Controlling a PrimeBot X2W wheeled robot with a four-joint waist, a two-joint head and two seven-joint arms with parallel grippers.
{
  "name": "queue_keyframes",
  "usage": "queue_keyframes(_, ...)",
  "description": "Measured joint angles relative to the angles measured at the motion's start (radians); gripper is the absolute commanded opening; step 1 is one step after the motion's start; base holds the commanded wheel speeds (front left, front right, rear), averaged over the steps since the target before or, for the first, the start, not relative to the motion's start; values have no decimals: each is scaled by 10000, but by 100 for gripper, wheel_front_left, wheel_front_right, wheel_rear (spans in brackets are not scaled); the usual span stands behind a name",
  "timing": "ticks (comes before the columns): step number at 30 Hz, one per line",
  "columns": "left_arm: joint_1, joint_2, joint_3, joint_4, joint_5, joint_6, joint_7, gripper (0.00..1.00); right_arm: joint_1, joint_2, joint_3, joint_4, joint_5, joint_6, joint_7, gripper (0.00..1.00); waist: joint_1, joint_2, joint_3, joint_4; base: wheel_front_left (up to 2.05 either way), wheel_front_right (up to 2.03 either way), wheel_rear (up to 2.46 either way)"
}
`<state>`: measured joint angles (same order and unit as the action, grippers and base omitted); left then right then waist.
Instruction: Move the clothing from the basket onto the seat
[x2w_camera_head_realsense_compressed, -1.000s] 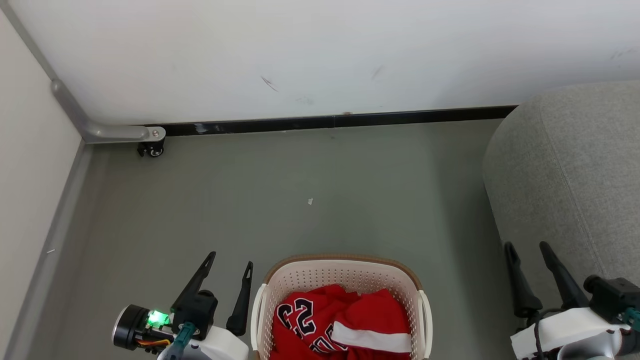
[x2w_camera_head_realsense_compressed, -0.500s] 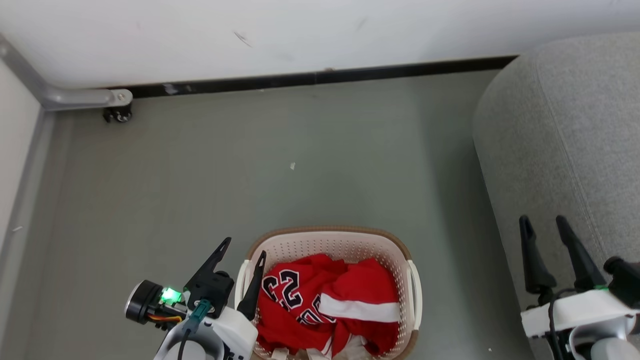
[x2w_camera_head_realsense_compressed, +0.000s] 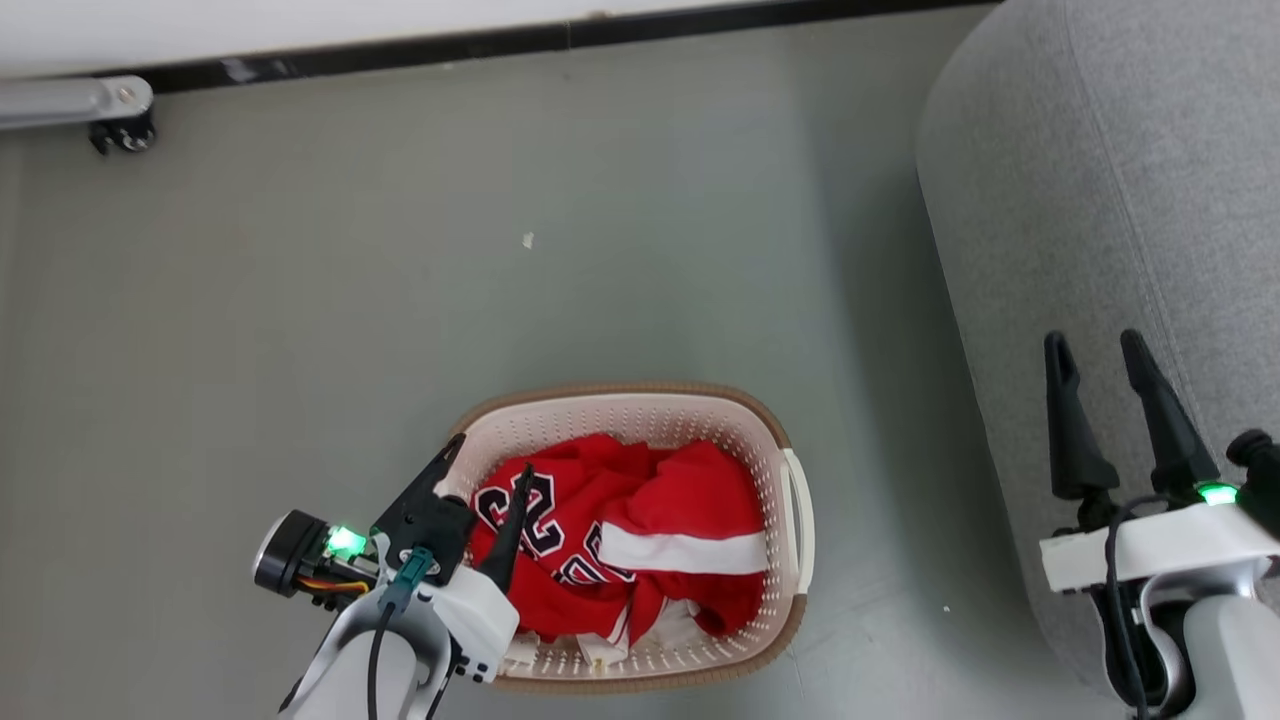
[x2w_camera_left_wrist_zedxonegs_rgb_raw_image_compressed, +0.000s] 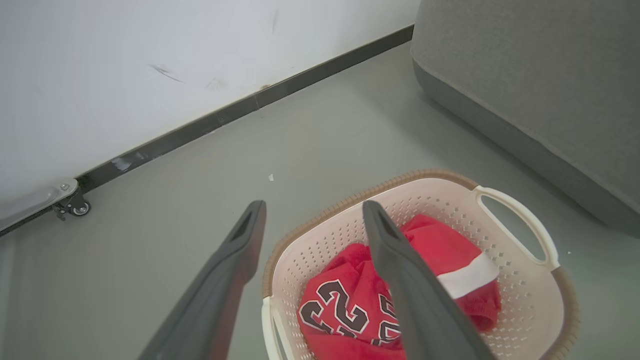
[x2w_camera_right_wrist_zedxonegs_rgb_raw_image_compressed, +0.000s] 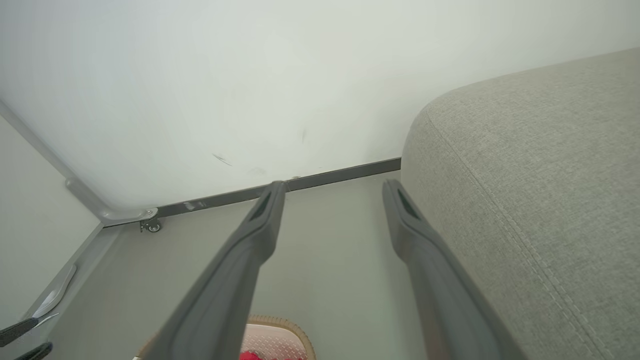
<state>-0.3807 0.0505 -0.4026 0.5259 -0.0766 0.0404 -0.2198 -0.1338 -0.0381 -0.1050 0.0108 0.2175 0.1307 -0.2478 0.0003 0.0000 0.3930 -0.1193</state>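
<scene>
Progress: effectively zero. All the clothing (x2w_camera_head_realsense_compressed: 620, 540) I can see is heaped in the laundry basket (x2w_camera_head_realsense_compressed: 640, 405), and none of it lies on the visible part of the grey seat (x2w_camera_head_realsense_compressed: 1100, 200). In the head view the basket sits on the floor (x2w_camera_head_realsense_compressed: 400, 300) at lower centre, and the seat is off its 2–3 o'clock side, close but apart. The left gripper (x2w_camera_head_realsense_compressed: 492, 454) is spread wide and holds nothing. It hangs at the basket's 9 o'clock rim and straddles it: in the left wrist view one finger is outside over the floor and the other is over the red fabric. I can't tell whether it touches the cloth. The right gripper (x2w_camera_head_realsense_compressed: 1092, 338) is also wide apart and empty, over the seat's near edge and well away from the basket. Judgement: this is the approach stage, so every grasp, lift and transfer is yet to do. Orientation: the basket's long axis runs roughly 9-to-3 in the head view, tipped slightly counter-clockwise, with a handle at the 3 o'clock end. The clothing is a crumpled mound with no real long axis. Its white trim band lies about 9-to-3, and the jersey numerals sit toward 9 o'clock, rotated.
</scene>
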Motion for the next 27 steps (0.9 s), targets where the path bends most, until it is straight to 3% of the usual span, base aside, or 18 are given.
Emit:
queue_keyframes(15, -919, -61, -422, 729, 286, -10, 42, 100, -1343, -2, 0, -151, 201, 0, -19, 100, -1, -1, 1540, -489, 0, 0, 0)
queue_keyframes(27, -1729, -86, -802, 1154, 522, -268, 123, 100, -2296, -8, -58, -48, 309, 0, -31, 100, -1, 0, 2530, -801, 0, 0, 0)
